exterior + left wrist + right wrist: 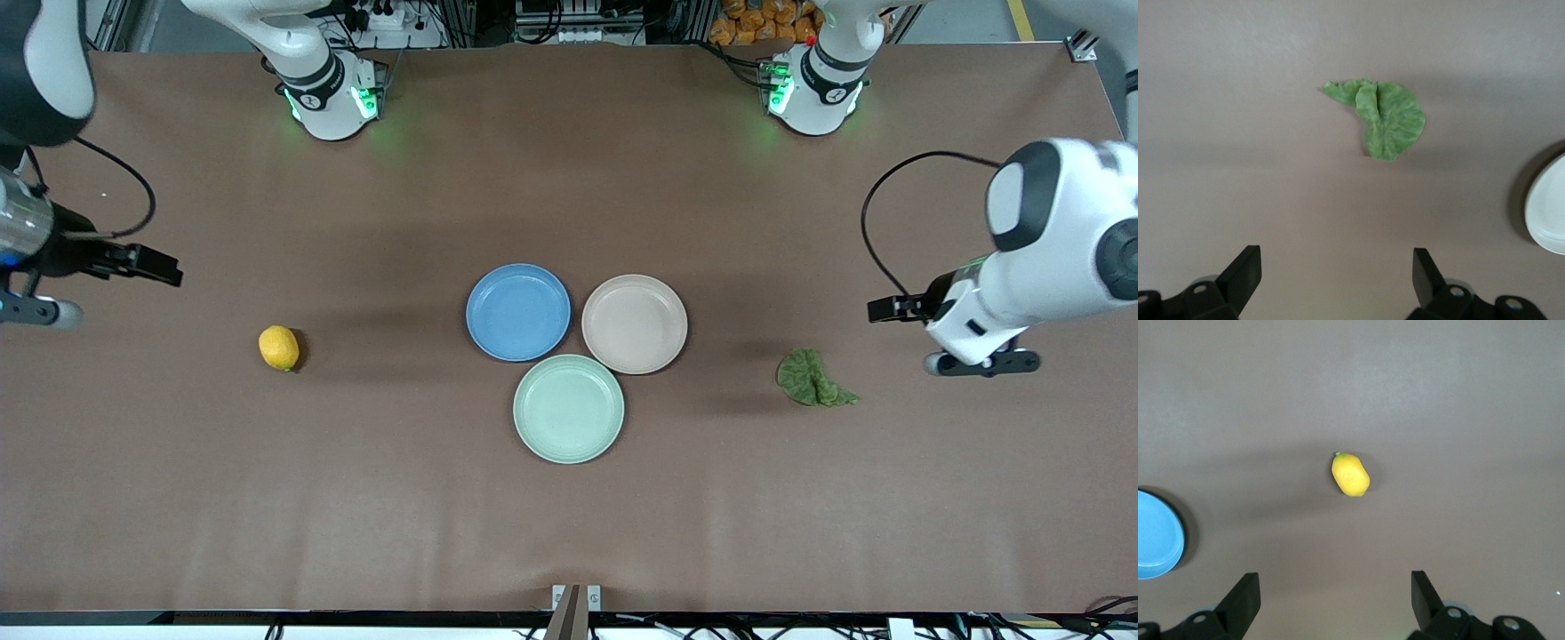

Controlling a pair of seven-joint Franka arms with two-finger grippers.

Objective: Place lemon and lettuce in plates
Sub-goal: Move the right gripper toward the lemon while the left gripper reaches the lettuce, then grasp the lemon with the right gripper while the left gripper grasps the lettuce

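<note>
While both tools [1331,283] [1331,603] gape empty: blue plate [518,312], beige-pink plate [634,324], each bare.

You are looking at two glossy white arms with black joint bands, green lights glowing at both bases. Black cables are looping from each wrist. The left gripper [1335,277] and right gripper [1335,600] are showing black fingers.

I see a pale mint-green plate [568,409] lying flat on the brown table [569,516], empty. From the table's centre it sits at about six o'clock. Orange packets [756,22] are piled off the table at one o'clock.
</note>
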